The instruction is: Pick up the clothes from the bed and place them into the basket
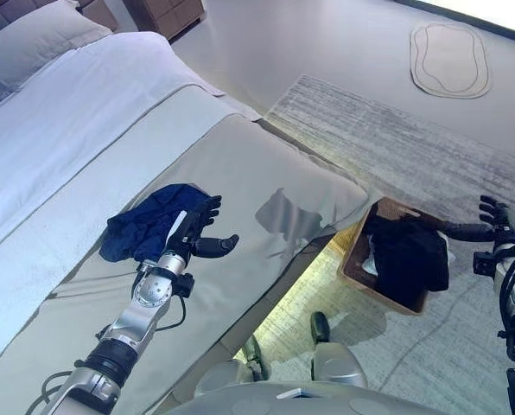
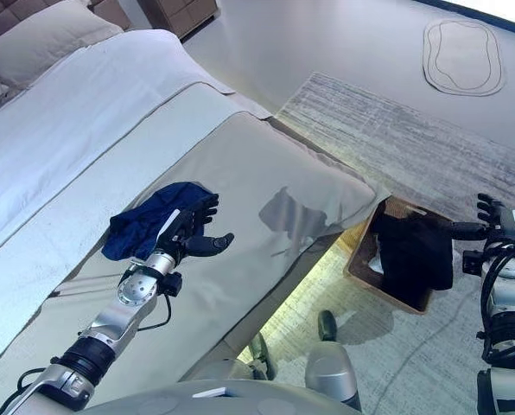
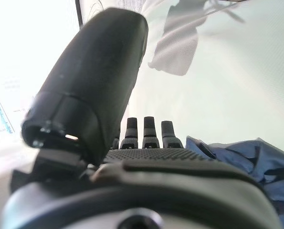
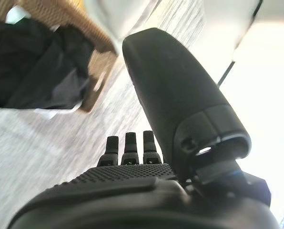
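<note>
A crumpled dark blue garment [image 1: 150, 221] lies on the grey bedspread [image 1: 266, 173] of the bed. My left hand [image 1: 197, 226] hovers over the garment's right edge, fingers straight and thumb out, holding nothing; the blue cloth [image 3: 256, 157] shows just past its fingers [image 3: 148, 129]. On the floor by the bed's foot stands a brown basket [image 1: 354, 259] with black clothes [image 1: 408, 255] and a bit of white cloth inside. My right hand [image 1: 498, 220] is open beside the basket's far right side, above the rug, empty; the basket [image 4: 92, 36] shows beyond it.
White sheets [image 1: 76, 112] and a grey pillow [image 1: 41, 35] cover the bed's head end. A striped grey rug [image 1: 413, 147] lies under the basket, and a small oval mat [image 1: 449, 57] sits further off. Wooden furniture [image 1: 162, 13] stands at the back.
</note>
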`<state>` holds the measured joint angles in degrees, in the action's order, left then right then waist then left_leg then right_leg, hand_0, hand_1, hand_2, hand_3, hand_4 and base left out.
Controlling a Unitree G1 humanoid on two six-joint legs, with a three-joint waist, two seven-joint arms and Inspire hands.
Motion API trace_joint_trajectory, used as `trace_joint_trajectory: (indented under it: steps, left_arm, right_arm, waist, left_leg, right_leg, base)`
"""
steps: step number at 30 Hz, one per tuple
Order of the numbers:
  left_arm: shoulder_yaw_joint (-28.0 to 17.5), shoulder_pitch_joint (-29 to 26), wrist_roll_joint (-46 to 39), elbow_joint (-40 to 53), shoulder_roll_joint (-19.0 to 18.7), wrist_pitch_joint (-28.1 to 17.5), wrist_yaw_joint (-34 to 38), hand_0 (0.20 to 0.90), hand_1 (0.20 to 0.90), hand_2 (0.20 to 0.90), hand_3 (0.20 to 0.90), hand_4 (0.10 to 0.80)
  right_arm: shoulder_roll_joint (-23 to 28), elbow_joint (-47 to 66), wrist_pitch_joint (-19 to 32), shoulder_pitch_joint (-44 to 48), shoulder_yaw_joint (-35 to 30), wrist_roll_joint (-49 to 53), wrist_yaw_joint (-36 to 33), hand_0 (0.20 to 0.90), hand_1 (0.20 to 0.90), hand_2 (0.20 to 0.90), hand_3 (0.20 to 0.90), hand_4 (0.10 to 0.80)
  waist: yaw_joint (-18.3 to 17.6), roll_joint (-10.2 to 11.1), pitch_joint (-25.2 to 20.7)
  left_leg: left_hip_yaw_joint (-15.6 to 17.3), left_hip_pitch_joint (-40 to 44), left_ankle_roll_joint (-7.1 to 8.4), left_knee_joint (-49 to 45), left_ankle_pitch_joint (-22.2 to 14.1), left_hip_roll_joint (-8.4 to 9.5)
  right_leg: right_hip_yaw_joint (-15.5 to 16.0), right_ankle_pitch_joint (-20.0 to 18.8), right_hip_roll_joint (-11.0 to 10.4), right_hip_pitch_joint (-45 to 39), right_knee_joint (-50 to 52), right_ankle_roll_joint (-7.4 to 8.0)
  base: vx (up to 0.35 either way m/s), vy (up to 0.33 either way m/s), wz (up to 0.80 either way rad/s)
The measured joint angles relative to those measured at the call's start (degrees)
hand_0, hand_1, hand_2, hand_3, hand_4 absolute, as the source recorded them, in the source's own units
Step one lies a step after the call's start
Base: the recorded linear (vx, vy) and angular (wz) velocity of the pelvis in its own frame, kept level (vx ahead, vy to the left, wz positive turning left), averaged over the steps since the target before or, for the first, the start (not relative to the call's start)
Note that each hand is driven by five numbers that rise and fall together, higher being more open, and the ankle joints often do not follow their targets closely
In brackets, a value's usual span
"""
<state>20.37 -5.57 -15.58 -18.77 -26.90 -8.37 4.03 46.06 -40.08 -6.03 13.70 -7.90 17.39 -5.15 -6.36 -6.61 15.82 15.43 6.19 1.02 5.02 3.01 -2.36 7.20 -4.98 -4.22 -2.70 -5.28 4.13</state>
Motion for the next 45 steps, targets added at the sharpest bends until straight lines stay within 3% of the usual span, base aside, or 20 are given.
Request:
trace_joint_trajectory:
  steps: [4,10,13,15,22,26,27,28,30,32,33,34,36,37,38,41,45]
  left_arm:
    - [-0.39,0.06,0.03,-0.02,0.34,1.13,0.0,0.9,0.9,0.9,0.9,0.8]
    - [-0.66,0.1,0.11,-0.45,1.14,1.62,0.04,0.9,0.9,0.9,0.9,0.8]
    - [-0.88,0.13,1.12,-1.46,1.35,1.7,0.3,0.9,0.9,0.9,0.9,0.8]
    - [-1.1,0.39,1.14,-1.85,1.36,1.86,0.7,0.9,0.9,0.9,0.9,0.8]
    - [-4.65,3.25,2.19,-2.91,1.2,1.92,2.7,0.9,0.9,0.9,0.9,0.8]
    - [-5.29,3.74,2.2,-2.9,0.75,1.95,2.43,0.9,0.9,0.9,0.9,0.8]
    - [-5.28,3.84,2.21,-2.93,0.37,1.97,2.17,0.9,0.9,0.9,0.9,0.8]
    - [-5.28,3.83,2.21,-2.95,0.13,2.0,1.92,0.9,0.9,0.9,0.9,0.8]
    - [-5.11,3.48,2.22,-2.89,-0.92,2.01,0.71,0.9,0.9,0.9,0.9,0.8]
    - [-5.06,3.0,2.21,-2.93,-2.72,2.03,0.47,0.9,0.9,0.9,0.9,0.8]
    - [-5.01,2.42,2.22,-3.07,-3.73,2.04,0.34,0.9,0.9,0.9,0.9,0.8]
    - [-4.96,1.24,2.22,-3.47,-3.84,2.07,0.36,0.9,0.9,0.9,0.9,0.8]
    - [-4.88,-0.48,2.21,-3.54,-3.69,2.08,0.15,0.9,0.9,0.9,0.9,0.8]
    - [-4.92,-0.53,2.18,-3.7,-3.34,2.03,0.37,0.9,0.9,0.9,0.9,0.8]
    - [-4.88,-0.23,2.17,-3.92,-2.6,2.07,0.46,0.9,0.9,0.9,0.9,0.8]
    - [-4.83,1.98,2.2,-3.89,-2.2,2.01,0.0,0.9,0.9,0.9,0.9,0.8]
    - [-3.3,3.32,2.04,-3.83,-1.93,0.8,-1.56,0.9,0.9,0.9,0.9,0.8]
  right_arm:
    - [-0.07,2.16,1.26,0.1,2.61,3.0,2.19,0.9,0.9,0.9,0.9,0.8]
    - [-1.96,4.06,2.71,0.33,4.72,3.32,2.48,0.9,0.9,0.9,0.9,0.8]
    - [-2.97,5.88,3.38,2.47,8.29,3.28,1.88,0.9,0.9,0.9,0.9,0.8]
    - [-3.96,6.89,3.87,3.88,9.02,2.84,1.49,0.9,0.9,0.9,0.9,0.8]
    - [-7.49,8.86,5.48,9.78,14.92,-4.19,-1.84,0.9,0.9,0.9,0.9,0.8]
    - [-7.99,8.46,5.35,14.02,17.9,-9.24,-3.89,0.9,0.9,0.9,0.9,0.8]
    - [-8.44,8.13,5.3,15.22,18.57,-10.27,-4.36,0.9,0.9,0.9,0.9,0.8]
    - [-8.68,7.7,5.23,15.91,19.26,-11.02,-4.79,0.9,0.9,0.9,0.9,0.8]
    - [-8.76,7.65,4.6,14.88,20.16,-12.43,-5.49,0.9,0.9,0.9,0.9,0.8]
    - [-8.84,7.61,4.06,14.09,20.28,-13.65,-5.64,0.9,0.9,0.9,0.9,0.8]
    - [-8.78,7.67,3.95,14.38,20.28,-14.34,-6.23,0.9,0.9,0.9,0.9,0.8]
    - [-8.59,7.76,3.53,14.9,20.23,-14.38,-7.14,0.9,0.9,0.9,0.9,0.8]
    - [-8.26,7.75,1.49,15.54,20.07,-14.32,-7.39,0.9,0.9,0.9,0.9,0.8]
    - [-8.26,7.63,0.89,16.02,20.17,-14.32,-7.09,0.9,0.9,0.9,0.9,0.8]
    - [-8.25,7.11,0.8,16.61,20.24,-14.29,-6.66,0.9,0.9,0.9,0.9,0.8]
    - [-8.21,4.35,0.43,18.36,22.3,-14.2,-4.78,0.9,0.9,0.9,0.9,0.8]
    - [-5.56,0.96,-0.57,22.95,23.49,-14.31,-4.58,0.9,0.9,0.9,0.9,0.8]
  waist:
    - [1.65,0.53,0.08]
    - [4.33,0.97,-0.17]
    - [5.85,1.66,-0.49]
    - [6.87,2.03,-0.55]
    - [10.27,5.21,-2.14]
    - [12.96,5.63,-2.31]
    - [13.37,5.63,-2.3]
    - [13.43,5.34,-2.26]
    - [12.41,4.9,-1.92]
    - [11.05,6.13,-1.84]
    - [10.98,6.63,-1.5]
    - [10.17,6.82,-1.22]
    - [9.35,7.19,-0.94]
    - [10.55,7.58,-0.9]
    - [11.5,6.97,-0.86]
    - [14.09,5.76,-0.76]
    - [15.73,4.47,0.31]
  left_leg:
    - [-2.12,0.02,0.16,0.0,0.61,-0.23]
    - [-6.33,-1.43,0.43,0.31,1.02,-0.45]
    - [-6.09,-2.69,-0.12,0.28,1.2,-0.41]
    - [-6.68,-2.85,-0.86,0.26,1.82,0.03]
    - [-10.13,-3.38,-0.97,0.05,2.77,2.04]
    - [-10.75,-3.43,-1.24,0.04,2.65,3.03]
    - [-11.21,-3.44,-1.57,0.04,2.59,3.16]
    - [-11.88,-3.81,-2.74,-0.18,1.2,3.26]
    - [-16.41,-3.14,-4.15,-1.58,1.65,2.38]
    - [-19.84,-3.03,-3.94,-1.8,1.92,3.15]
    - [-22.94,-3.38,-4.9,-1.84,2.0,4.59]
    - [-25.07,-4.28,-5.23,-2.26,1.93,4.8]
    - [-26.08,-5.86,-5.48,-2.32,2.26,5.98]
    - [-25.9,-5.96,-5.1,-2.24,2.08,6.82]
    - [-25.89,-6.09,-4.84,-2.17,1.93,6.74]
    - [-25.29,-6.69,-2.6,-2.11,2.19,4.42]
    - [-26.67,-9.9,-0.26,-3.32,3.04,3.89]
  right_leg:
    - [2.21,0.27,0.04,-1.13,0.0,-0.01]
    - [8.64,0.71,-0.15,-3.21,0.02,-0.45]
    - [11.51,0.8,-0.75,-3.39,0.04,-0.59]
    - [12.03,0.79,-1.04,-3.53,0.04,-0.58]
    - [14.0,0.8,-2.31,-4.66,0.04,-0.59]
    - [14.18,0.88,-3.19,-4.97,0.2,-0.48]
    - [14.53,1.56,-3.73,-4.36,2.23,0.45]
    - [14.31,2.8,-4.43,-2.5,7.21,1.85]
    - [10.72,6.39,-6.22,4.29,23.99,1.7]
    - [3.43,8.69,-5.27,5.35,22.36,2.38]
    - [1.18,8.76,-5.26,6.96,20.21,2.45]
    - [-2.62,8.72,-3.5,7.69,18.65,2.45]
    - [-2.14,8.37,-3.21,8.03,14.15,2.4]
    - [-2.31,6.9,-3.43,8.07,12.75,0.69]
    - [-1.76,4.83,-3.54,7.37,10.98,0.68]
    - [1.25,2.51,-1.79,4.46,5.98,-0.07]
    - [3.75,2.22,-1.14,5.46,4.52,-0.47]
  base:
    - [0.018,0.004,0.32]
    - [0.024,0.045,0.54]
    - [0.076,0.13,0.51]
    - [0.053,0.098,0.25]
    - [0.11,0.16,0.26]
    - [0.122,0.177,0.14]
    - [0.175,0.096,0.22]
    - [0.225,-0.036,0.44]
    - [0.185,-0.169,0.73]
    - [0.111,-0.215,0.99]
    - [0.098,-0.232,1.03]
    - [0.074,-0.179,1.26]
    - [0.047,-0.129,1.1]
    - [0.11,-0.116,0.45]
    - [0.192,-0.061,0.23]
    - [0.109,0.002,0.28]
    - [-0.128,0.067,0.25]
